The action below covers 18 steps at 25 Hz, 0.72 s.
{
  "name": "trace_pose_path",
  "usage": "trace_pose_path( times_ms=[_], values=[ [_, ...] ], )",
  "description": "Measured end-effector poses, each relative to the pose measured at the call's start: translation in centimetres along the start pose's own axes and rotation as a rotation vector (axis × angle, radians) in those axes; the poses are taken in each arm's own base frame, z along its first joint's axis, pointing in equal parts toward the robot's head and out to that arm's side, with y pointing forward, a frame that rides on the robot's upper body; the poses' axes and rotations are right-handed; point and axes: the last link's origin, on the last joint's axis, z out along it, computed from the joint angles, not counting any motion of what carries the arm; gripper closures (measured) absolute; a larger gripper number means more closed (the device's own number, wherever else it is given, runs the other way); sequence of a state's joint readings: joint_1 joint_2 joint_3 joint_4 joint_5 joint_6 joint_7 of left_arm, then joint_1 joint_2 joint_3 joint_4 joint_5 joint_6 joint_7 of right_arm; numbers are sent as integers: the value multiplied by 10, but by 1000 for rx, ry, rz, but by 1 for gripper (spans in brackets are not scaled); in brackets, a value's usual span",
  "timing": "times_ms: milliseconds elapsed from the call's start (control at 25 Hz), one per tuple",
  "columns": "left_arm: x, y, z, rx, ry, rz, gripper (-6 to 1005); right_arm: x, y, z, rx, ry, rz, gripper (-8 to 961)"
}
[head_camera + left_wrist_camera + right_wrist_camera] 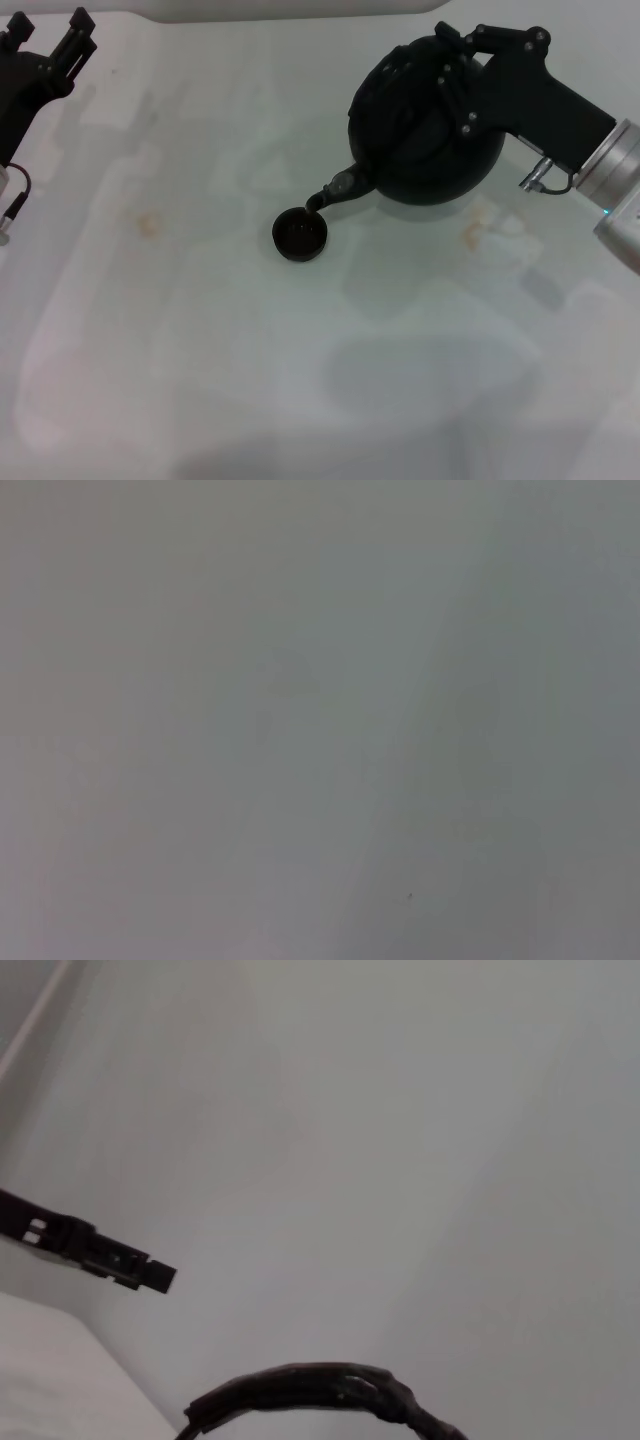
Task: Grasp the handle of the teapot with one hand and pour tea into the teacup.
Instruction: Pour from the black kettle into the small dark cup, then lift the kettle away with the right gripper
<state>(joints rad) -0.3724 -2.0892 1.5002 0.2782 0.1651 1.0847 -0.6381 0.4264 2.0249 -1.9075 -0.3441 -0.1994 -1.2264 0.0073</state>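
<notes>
In the head view the round matte black teapot [425,130] is held off the table and tilted to the left, its spout tip [318,203] right over the rim of the small black teacup [300,234]. My right gripper [445,60] is shut on the black arched handle at the pot's top; the handle is mostly hidden by the gripper there. An arc of the handle [320,1390] shows in the right wrist view. My left gripper [78,30] is parked at the far left corner, away from both.
The white table [200,350] carries faint brownish stains [148,224] left of the cup and another stain [472,232] below the pot. The left wrist view shows only bare surface. The left gripper's dark finger [90,1250] shows in the right wrist view.
</notes>
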Motion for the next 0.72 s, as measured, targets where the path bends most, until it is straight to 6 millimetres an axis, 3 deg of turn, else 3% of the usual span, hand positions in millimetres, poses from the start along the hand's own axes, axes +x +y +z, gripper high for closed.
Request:
trace_pose_path(
  times_ms=[720],
  values=[
    [-3,2,0,-9,-13,2,165,0,2,1,-7,-1,-93,826]
  ],
)
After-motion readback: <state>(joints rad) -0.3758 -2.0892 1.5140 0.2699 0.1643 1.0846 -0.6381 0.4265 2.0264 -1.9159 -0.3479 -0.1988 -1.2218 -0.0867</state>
